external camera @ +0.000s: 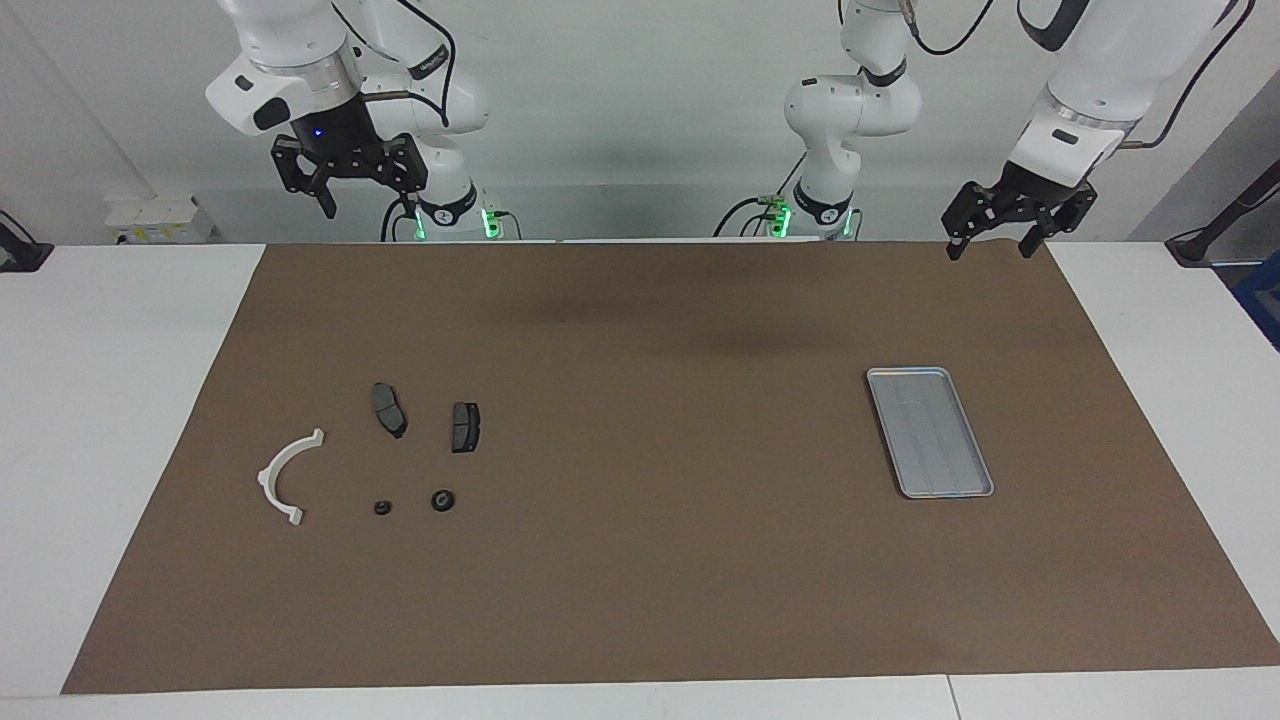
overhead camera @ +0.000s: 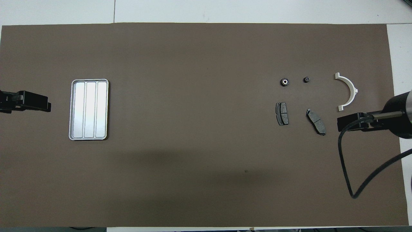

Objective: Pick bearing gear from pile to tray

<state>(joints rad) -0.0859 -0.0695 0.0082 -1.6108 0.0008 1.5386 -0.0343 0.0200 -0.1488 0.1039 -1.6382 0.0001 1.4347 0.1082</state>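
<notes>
surface (external camera: 640, 600): covered by a brown mat; every part lies on it
right gripper (external camera: 350, 195): up in the air over the mat's edge by the robots, around 12 o'clock from the pile, fingers apart and holding nothing
left gripper (external camera: 992, 232): waits in the air above the mat's corner, roughly 1 o'clock from the tray in the facing view, fingers apart, empty
tray (external camera: 929, 431): silver, ribbed floor, raised rim, at the left arm's end of the surface, nothing in it yet
pile (external camera: 380, 460): loose scatter at the right arm's end, well apart from the tray
half-ring (external camera: 283, 477): white plastic
brake pads (external camera: 389, 409): two dark flat slabs, the pile's parts nearest the robots
bearing gear (external camera: 443, 500): the larger of two small black round pieces, pale centre in the overhead view (overhead camera: 284, 82); near 6 o'clock of one pad in the facing view
smaller round piece (external camera: 382, 507): beside the gear
handling: probably rigid and light for its size, smooth rim likely slippery and prone to roll; pinch it across its outer rim from above, with the fingers clear of the neighbour
</notes>
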